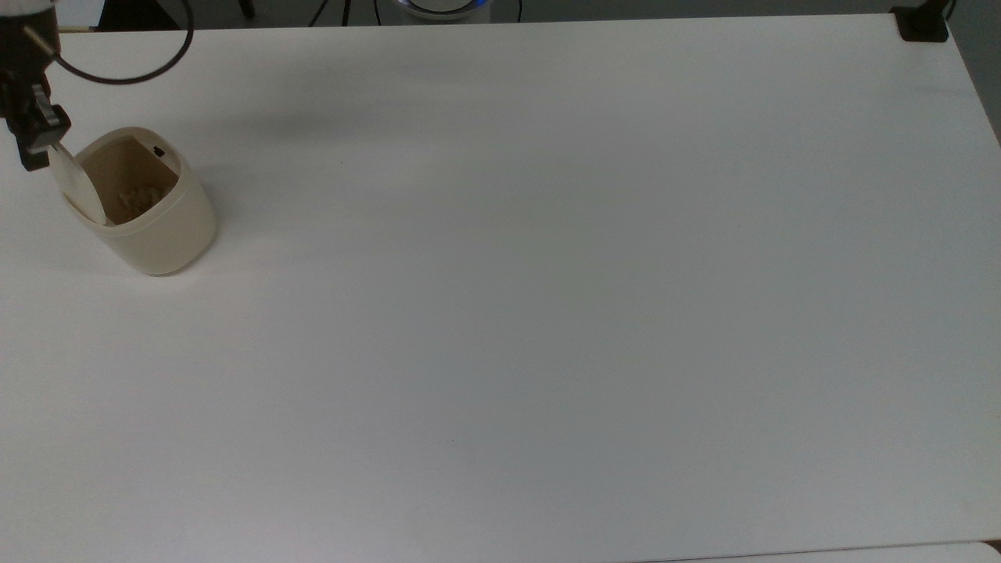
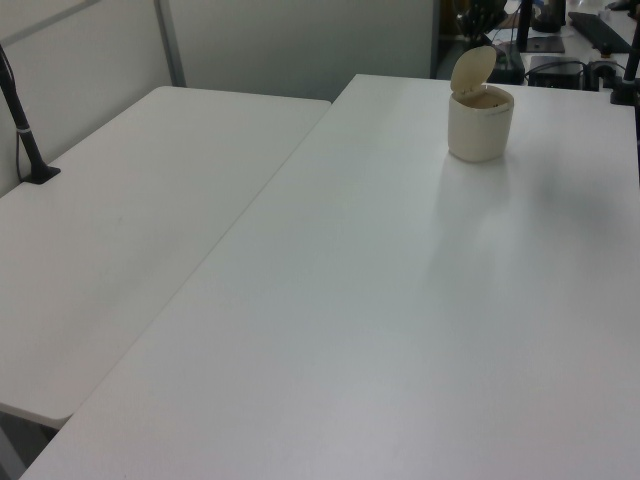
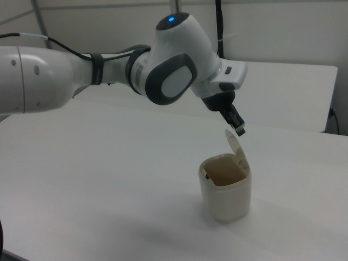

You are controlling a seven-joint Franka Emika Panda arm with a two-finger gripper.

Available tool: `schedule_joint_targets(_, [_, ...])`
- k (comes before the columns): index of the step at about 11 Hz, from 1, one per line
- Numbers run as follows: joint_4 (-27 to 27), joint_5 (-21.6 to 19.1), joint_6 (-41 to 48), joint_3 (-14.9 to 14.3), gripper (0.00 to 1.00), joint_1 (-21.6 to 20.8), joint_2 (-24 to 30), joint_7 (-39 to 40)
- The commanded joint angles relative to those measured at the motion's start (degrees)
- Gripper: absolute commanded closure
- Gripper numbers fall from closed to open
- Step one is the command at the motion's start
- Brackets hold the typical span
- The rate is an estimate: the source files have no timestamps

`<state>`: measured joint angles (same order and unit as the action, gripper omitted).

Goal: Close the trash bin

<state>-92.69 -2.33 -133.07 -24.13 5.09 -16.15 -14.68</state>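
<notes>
Presently the small cream-beige plastic trash bin (image 1: 148, 207) (image 2: 480, 123) (image 3: 225, 187) is standing upright on the white table (image 1: 547, 313) (image 2: 400, 300) (image 3: 109, 179), near the top view's left edge; its flat hinged lid (image 1: 78, 188) (image 2: 472, 70) (image 3: 237, 147) is standing raised, leaving the mouth open; pale crumpled material is lying inside; the black two-finger gripper (image 1: 35, 145) (image 3: 239, 128) on the white and grey robot arm (image 3: 109, 70) is hovering right at the lid's upper edge, contact being uncertain; whether its fingers are parted or together, I cannot tell; a dark cable (image 1: 133, 66) is looping over the table's far corner in the top view
</notes>
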Motion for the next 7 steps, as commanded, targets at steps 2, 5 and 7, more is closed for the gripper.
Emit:
schedule_joint_targets(2, [0.41,-0.3,5.06,-0.74,1.0,-0.43,0.15,8.59])
schedule_joint_targets(5, [-0.9,-0.57,13.0,-0.74,1.0,-0.34,1.47,14.5])
schedule_joint_targets(7, [-3.18,-0.57,13.98,-0.74,1.0,-0.69,1.47,15.56])
